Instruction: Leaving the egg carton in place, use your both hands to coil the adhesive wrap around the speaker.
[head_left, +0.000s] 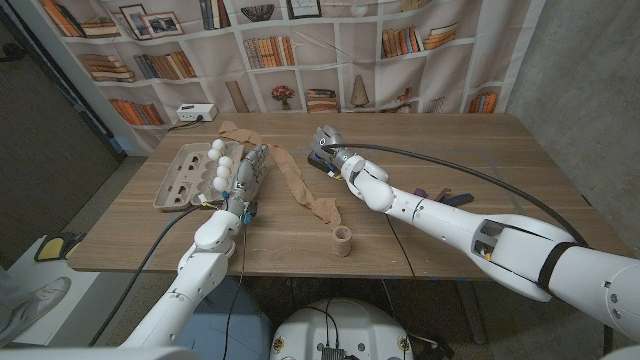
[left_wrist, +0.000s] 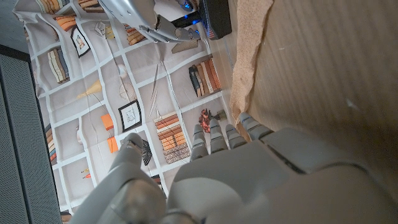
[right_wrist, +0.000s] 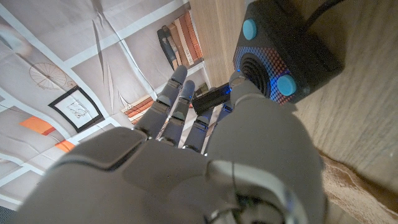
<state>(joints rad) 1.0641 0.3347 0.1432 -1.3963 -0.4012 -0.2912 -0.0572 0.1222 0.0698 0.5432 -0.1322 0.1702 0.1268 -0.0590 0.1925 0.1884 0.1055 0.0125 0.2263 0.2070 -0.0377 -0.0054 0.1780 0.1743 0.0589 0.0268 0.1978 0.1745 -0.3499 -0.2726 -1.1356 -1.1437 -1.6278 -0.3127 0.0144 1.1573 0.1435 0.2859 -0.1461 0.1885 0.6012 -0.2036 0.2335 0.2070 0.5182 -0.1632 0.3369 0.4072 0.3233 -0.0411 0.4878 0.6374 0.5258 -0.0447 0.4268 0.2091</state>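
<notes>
The black speaker (head_left: 319, 165) with blue buttons (right_wrist: 283, 53) lies mid-table. My right hand (head_left: 332, 143) is over its far side; the fingers (right_wrist: 174, 102) reach straight past its edge and the thumb touches its grille face, nothing gripped. The tan adhesive wrap (head_left: 300, 185) trails from the far left toward its cardboard roll (head_left: 343, 240) near the front edge. My left hand (head_left: 248, 175) lies along the wrap's left side, fingers (left_wrist: 214, 137) extended by the wrap's edge (left_wrist: 249, 56) and holding nothing. The grey egg carton (head_left: 178, 178) with white eggs (head_left: 219, 165) sits just left of that hand.
A black cable (head_left: 470, 170) runs from my right hand across the table's right half. Small dark items (head_left: 447, 197) lie beside my right forearm. A white box (head_left: 196, 113) sits on the table's far left corner. A bookshelf-print curtain (head_left: 300, 50) hangs behind.
</notes>
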